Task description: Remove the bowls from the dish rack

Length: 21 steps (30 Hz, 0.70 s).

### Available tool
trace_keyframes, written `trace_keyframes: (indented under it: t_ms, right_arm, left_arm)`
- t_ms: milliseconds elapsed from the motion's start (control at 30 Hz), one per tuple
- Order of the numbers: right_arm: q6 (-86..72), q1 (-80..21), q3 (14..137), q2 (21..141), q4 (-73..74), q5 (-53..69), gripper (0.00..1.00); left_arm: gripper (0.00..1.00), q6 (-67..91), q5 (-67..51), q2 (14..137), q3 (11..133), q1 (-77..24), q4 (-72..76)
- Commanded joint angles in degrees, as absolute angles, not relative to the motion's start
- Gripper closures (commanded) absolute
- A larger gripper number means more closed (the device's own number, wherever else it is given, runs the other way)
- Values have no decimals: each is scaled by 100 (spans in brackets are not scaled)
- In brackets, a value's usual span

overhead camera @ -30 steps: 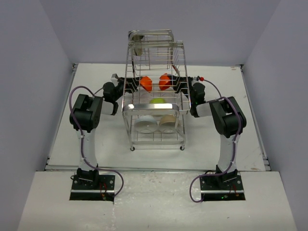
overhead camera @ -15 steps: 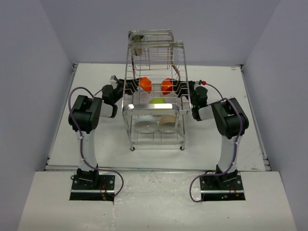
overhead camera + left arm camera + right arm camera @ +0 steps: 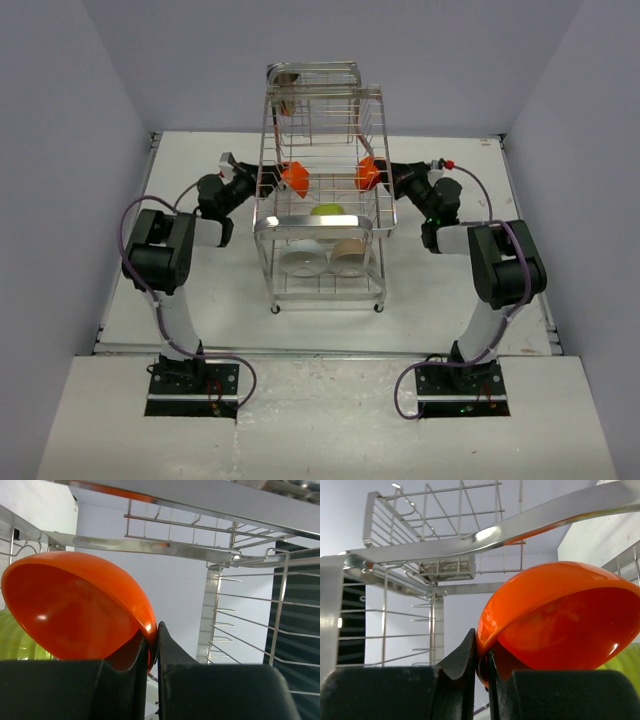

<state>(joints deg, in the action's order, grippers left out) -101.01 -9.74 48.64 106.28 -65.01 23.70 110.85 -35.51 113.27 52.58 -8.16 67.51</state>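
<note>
Symmetrically, both arms reach into the dish rack (image 3: 313, 226) at its middle tier. The left gripper (image 3: 154, 630) pinches the rim of the left orange bowl (image 3: 75, 605), and the right gripper (image 3: 481, 647) pinches the rim of the right orange bowl (image 3: 560, 620). Between them sits the lime-green bowl (image 3: 327, 211). The white bowl (image 3: 303, 258) and the beige bowl (image 3: 350, 256) stand side by side on the lowest tier.
</note>
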Motion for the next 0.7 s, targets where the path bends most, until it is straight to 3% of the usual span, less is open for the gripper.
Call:
trace_keyframes:
  t_ms: [0, 100, 367, 667]
  right_arm:
    - [-9809, -731, 4834, 10020, -6443, 2908, 100]
    - [-9423, -528, 4913, 9608, -5583, 3190, 100]
    - [-6436, -133, 6493, 8553, -409, 3455, 100]
    - [-3931, 395, 8251, 8999, 3301, 2638, 100]
  left_arm:
    - [100, 10330, -3963, 10610, 5300, -545, 6277]
    - [100, 9767, -4243, 10152, 5431, -308, 5162]
    - [100, 6682, -3956, 9194, 6379, 439, 232]
    - [100, 4168, -1804, 9843, 8515, 562, -3557]
